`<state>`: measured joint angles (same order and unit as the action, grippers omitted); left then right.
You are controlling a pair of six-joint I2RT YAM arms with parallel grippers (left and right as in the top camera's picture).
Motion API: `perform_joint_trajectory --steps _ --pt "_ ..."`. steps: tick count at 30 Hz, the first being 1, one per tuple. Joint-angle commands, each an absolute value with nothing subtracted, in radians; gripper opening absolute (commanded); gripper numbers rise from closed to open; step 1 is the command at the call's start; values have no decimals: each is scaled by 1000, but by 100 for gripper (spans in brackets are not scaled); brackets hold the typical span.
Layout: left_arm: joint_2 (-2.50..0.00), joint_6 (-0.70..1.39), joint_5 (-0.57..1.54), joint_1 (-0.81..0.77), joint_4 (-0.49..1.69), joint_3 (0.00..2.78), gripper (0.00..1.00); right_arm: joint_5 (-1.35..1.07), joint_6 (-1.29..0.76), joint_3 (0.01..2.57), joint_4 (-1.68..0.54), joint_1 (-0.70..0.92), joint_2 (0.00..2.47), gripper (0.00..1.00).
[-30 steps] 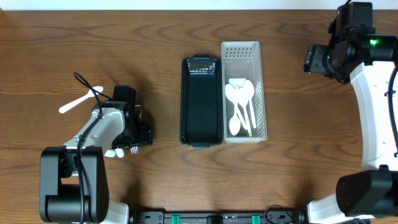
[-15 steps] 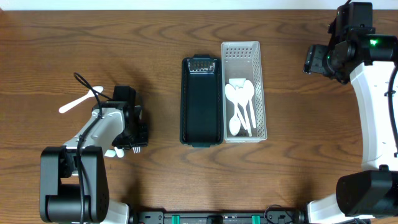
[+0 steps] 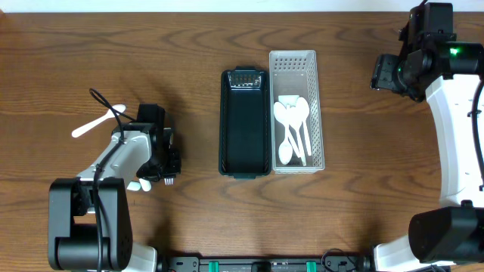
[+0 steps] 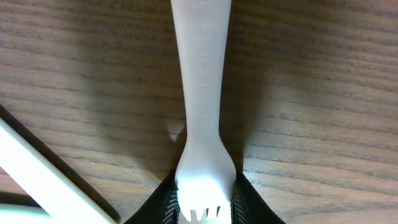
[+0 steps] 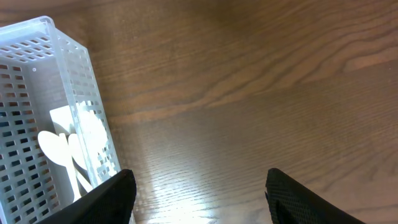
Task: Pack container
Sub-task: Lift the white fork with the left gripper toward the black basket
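Observation:
A white plastic fork [image 4: 202, 112] lies on the wooden table with its handle pointing away. My left gripper [image 4: 202, 208] is shut on the fork's head, a black pad touching each side just behind the tines. From overhead, the left gripper [image 3: 165, 168] sits at the table's left with the tines [image 3: 163, 182] poking out below it. The black container [image 3: 244, 132] stands empty at the centre. To its right, a white perforated basket [image 3: 297, 60] holds several white spoons [image 3: 291, 128]. My right gripper [image 5: 205, 205] hangs open over bare wood, right of the basket [image 5: 68, 68].
A white spoon [image 3: 89, 126] lies on the table, up and left of the left arm. Another white utensil [image 3: 138, 186] lies beside the left gripper, and its handle [image 4: 37, 174] crosses the lower left of the left wrist view.
The left jaws have closed in from wide apart onto the fork's head. Both arms have stayed in place.

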<state>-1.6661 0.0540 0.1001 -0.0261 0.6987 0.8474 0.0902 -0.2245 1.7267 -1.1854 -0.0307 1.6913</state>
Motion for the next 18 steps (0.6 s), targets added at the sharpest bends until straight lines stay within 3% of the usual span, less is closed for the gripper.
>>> perform_joint_trajectory --steps 1,2,7,12,18 --pt "-1711 65 120 -23 686 826 19 98 -223 1739 -1187 -36 1683 70" --pt "-1711 72 120 -23 688 830 13 98 -223 1739 -1187 -36 1683 70" --pt "-1684 130 120 -25 751 910 6 98 -223 1739 -1186 -36 1683 70" --pt "-1612 133 96 -75 950 1140 6 98 -223 1739 -1186 -36 1683 70" --pt "-1574 133 78 -265 1081 1472 6 97 -224 1739 -1186 -36 1683 70"
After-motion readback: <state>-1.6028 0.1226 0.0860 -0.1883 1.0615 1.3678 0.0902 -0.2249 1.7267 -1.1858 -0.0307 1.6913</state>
